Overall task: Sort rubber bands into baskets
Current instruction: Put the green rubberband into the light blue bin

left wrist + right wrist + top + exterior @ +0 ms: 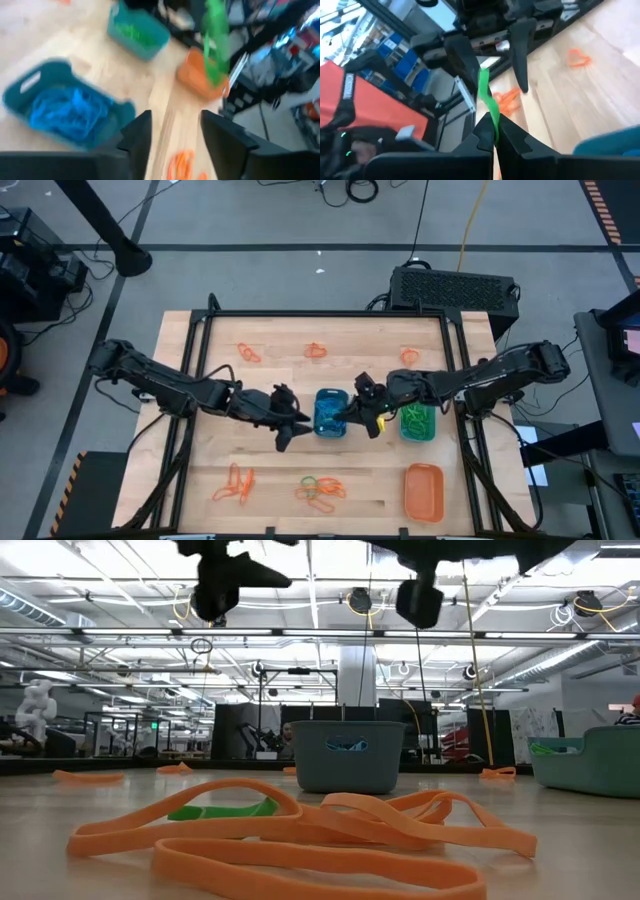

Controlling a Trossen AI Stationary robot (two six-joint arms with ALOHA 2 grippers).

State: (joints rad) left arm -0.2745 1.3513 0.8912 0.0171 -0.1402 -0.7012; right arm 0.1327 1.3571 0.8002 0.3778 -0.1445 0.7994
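Note:
My right gripper (pixel 494 120) is shut on a green rubber band (pixel 487 92), held in the air above the blue basket (pixel 330 412). Facing it from the table's left, my left gripper (pixel 172 117) is open; in the right wrist view its fingers (pixel 465 52) stand on either side of the band's free end. The green basket (pixel 418 422) sits just right of the blue one, and the orange basket (pixel 423 490) stands near the front right. More rubber bands lie on the table: orange ones (pixel 316 350) at the back, and a mixed heap (pixel 320 490) at the front. My right gripper pinches one end of the green band (pixel 494 114) between its two fingers. The fingers come about level from the table's right. The band is clear of the table and sticks out beyond the fingertips toward my left gripper.
Orange bands lie at the back left (pixel 248 353), at the back right (pixel 410 356) and at the front left (pixel 232 483). The blue basket holds blue bands (pixel 70 112) and the green basket holds green ones (pixel 131 32). Black frame rails (pixel 190 370) run along the table's sides.

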